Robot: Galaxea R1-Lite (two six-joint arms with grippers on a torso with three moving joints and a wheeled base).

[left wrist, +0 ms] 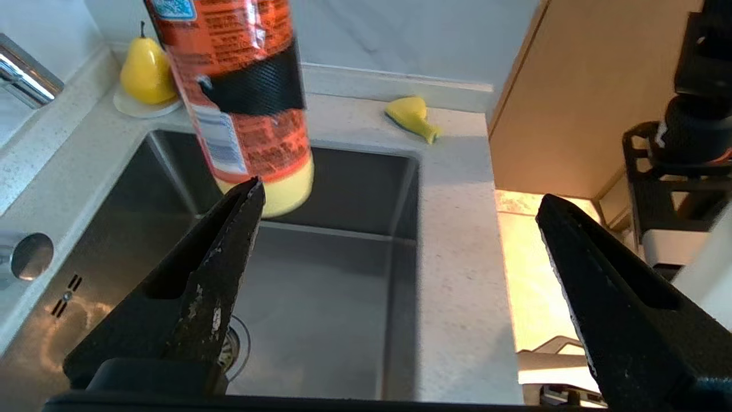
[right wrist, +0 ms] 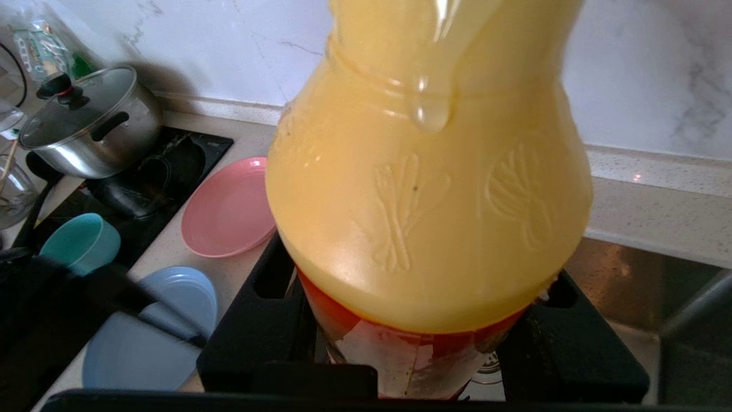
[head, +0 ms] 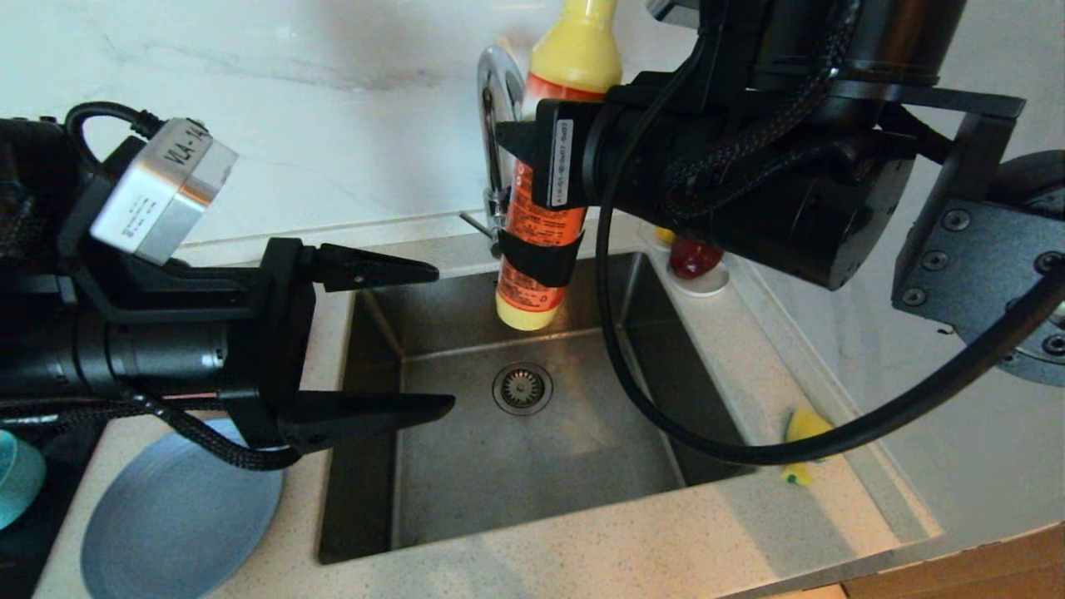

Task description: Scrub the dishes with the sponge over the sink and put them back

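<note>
**Yellow sponge sits across the sink from the free jaws**

Yellow with a green scrubbing layer, the sponge (head: 803, 433) lies on the counter (head: 666, 532) along the sink's (head: 532, 466) right rim, close to the basin edge and part-hidden by a black cable in the head view. The left gripper (head: 420, 337) hovers at the sink's left rim, jaws spread wide and holding nothing — the whole basin lies between it and the sponge, whose long axis runs roughly along the right rim. The right gripper (head: 541, 249) is nearer by side, yet its fingers pinch an orange detergent bottle (head: 541, 216), held upright over the back of the basin near the chrome tap (head: 497, 100).

As for dishes, the light-blue plate (head: 179, 516) lies just under the left arm, the teal bowl (right wrist: 80, 243) further left, and the pink plate (right wrist: 229, 209) behind the blue one on the counter. My reading: the basin offers open crossing room, though the hanging bottle and cable crowd the path.
</note>
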